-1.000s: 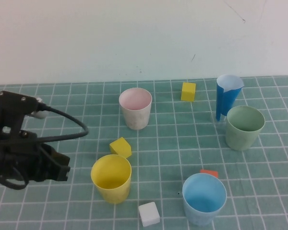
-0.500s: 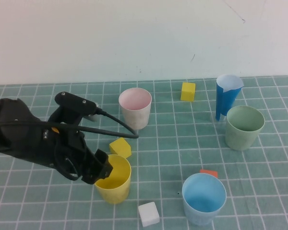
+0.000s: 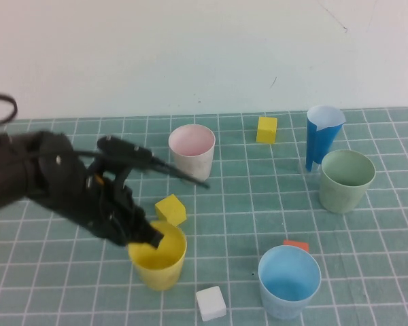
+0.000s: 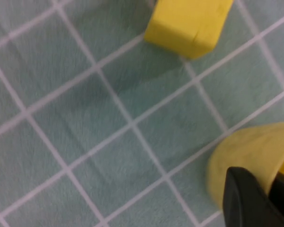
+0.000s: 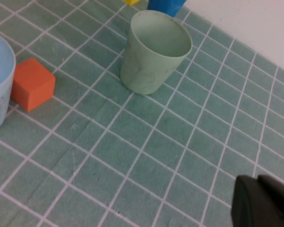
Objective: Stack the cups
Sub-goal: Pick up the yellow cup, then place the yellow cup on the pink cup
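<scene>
left gripper at rim of yellow tapered plastic cup — finger state unclear | cup looks light, thin-walled, tippy — pinch rim wall | right gripper parked, unclear too

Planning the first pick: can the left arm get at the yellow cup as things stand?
Probably yes: the left gripper is already at the yellow cup rim, nothing between them; the yellow cube sits just behind.

Left gripper low over table, arm reaching inward; right gripper barely visible.
</scene>
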Available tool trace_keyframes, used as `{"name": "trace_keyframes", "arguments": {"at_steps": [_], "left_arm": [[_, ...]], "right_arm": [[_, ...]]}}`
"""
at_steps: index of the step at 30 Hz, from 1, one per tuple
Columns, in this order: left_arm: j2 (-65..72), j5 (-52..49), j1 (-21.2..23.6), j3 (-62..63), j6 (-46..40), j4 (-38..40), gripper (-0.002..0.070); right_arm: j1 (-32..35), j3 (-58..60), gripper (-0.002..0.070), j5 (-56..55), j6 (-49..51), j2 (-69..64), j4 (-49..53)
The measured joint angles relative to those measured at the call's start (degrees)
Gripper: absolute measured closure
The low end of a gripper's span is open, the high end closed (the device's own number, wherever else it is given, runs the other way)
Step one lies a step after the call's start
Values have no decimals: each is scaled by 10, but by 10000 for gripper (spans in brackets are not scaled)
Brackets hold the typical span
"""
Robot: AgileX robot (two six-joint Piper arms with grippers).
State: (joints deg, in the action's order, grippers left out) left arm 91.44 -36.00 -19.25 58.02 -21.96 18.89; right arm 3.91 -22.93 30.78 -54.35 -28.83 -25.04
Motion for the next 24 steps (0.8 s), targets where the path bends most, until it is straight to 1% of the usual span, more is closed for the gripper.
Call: {"name": "trace_keyframes", "arguments": {"at_steps": [4,9,13,19,24], "left_arm": [[-4,-56,-1,93,1,0,663],[11,-41,-2,235,17,-8,664],[66,-38,-4,333,22,-44,665],[167,-51,-4,420,44,-86,666],[208,-58,-5,440,45,-108,666]], "right_arm": [[0,1,679,-1,0,0,-1],[0,17,679,-8,0,0,-6],[0,18,679,-15,-1,0,-9],[0,18,679,-18,-3,0,-10],[0,19,679,-20,-8,0,-10]]}}
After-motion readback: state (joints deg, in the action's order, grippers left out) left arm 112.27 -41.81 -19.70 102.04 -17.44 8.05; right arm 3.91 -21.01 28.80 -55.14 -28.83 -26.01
